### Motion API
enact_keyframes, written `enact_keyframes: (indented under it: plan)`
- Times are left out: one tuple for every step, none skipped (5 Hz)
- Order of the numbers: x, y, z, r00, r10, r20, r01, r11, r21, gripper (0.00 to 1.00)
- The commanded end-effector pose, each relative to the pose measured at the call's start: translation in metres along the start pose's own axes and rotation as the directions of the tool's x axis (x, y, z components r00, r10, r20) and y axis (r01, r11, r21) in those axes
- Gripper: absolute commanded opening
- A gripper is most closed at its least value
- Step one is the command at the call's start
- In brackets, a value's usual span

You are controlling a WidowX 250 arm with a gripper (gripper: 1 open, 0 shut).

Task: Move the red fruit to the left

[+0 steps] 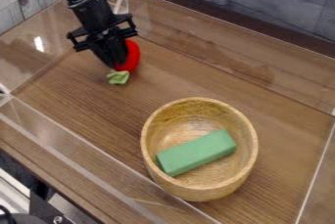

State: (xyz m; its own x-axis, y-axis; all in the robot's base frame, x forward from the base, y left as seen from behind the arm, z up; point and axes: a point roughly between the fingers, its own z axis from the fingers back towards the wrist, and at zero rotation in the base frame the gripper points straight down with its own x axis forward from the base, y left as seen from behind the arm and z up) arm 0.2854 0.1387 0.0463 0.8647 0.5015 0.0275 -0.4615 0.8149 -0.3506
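Observation:
The red fruit (129, 55) is a small glossy red piece with a green leafy stem (119, 76) pointing down to the wooden tabletop, in the back left part of the table. My black gripper (113, 60) comes down from the upper left and its fingers straddle the fruit, one on each side. From this view I cannot make out whether the fingers still press on the fruit or stand slightly off it. The stem appears to touch the table.
A round wooden bowl (159, 120) stands front right of the fruit, holding a green rectangular block (197, 154). Low clear walls (39, 67) border the tabletop on the left and front. A wall of grey planks (262, 3) runs behind the table.

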Motion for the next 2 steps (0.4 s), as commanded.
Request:
enact_keyframes:
  plan:
    - [0.0045,0.0033,0.0227,0.997,-0.006,0.076,0.005,1.000,0.026,1.00]
    - [0.0017,0.0040,0.0309,0.995,-0.008,0.097,0.005,0.999,0.036,1.00]
